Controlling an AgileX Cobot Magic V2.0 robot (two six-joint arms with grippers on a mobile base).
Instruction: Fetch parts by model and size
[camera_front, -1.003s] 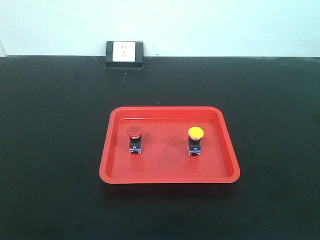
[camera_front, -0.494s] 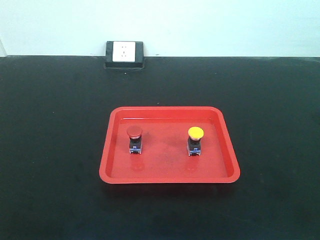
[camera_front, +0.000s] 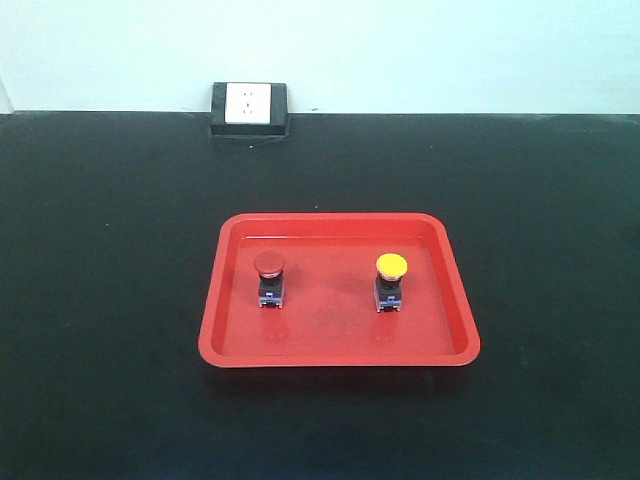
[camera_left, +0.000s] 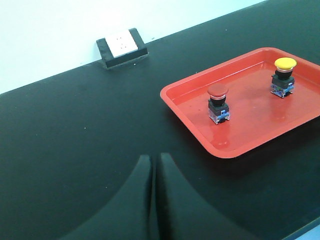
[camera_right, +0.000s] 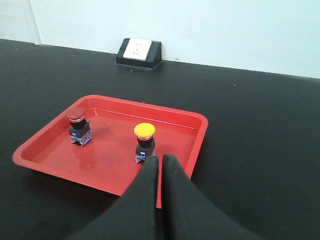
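- Two push-button switches stand upright in a red tray (camera_front: 335, 352) on the black table (camera_front: 100, 300), front view. Red-capped switch (camera_front: 269, 279) sits in the tray's left half, yellow-capped switch (camera_front: 391, 281) in the right half; they are well apart and level with each other. Each has a black body over a blue base. No arm or gripper appears in this view.
- Front view, far table edge: a white wall socket (camera_front: 248, 104) in a black housing, against the pale wall.
- Left wrist view: left gripper (camera_left: 153, 170) shows as two dark fingers pressed together, only a thin seam between them, nothing held. It hangs over bare table, short of the tray's (camera_left: 190, 125) near-left corner. Red-capped switch (camera_left: 218, 104) is the nearer one, yellow-capped switch (camera_left: 283, 77) beyond it. Socket (camera_left: 121, 46) lies at the table's back.
- Right wrist view: right gripper (camera_right: 160, 166) likewise closed, fingers together, empty. Its tips sit well short of the tray, only lined up with the yellow-capped switch (camera_right: 144, 143) in this view, not touching it. Red-capped switch (camera_right: 77, 126) stands further left. Socket (camera_right: 139, 52) at rear.
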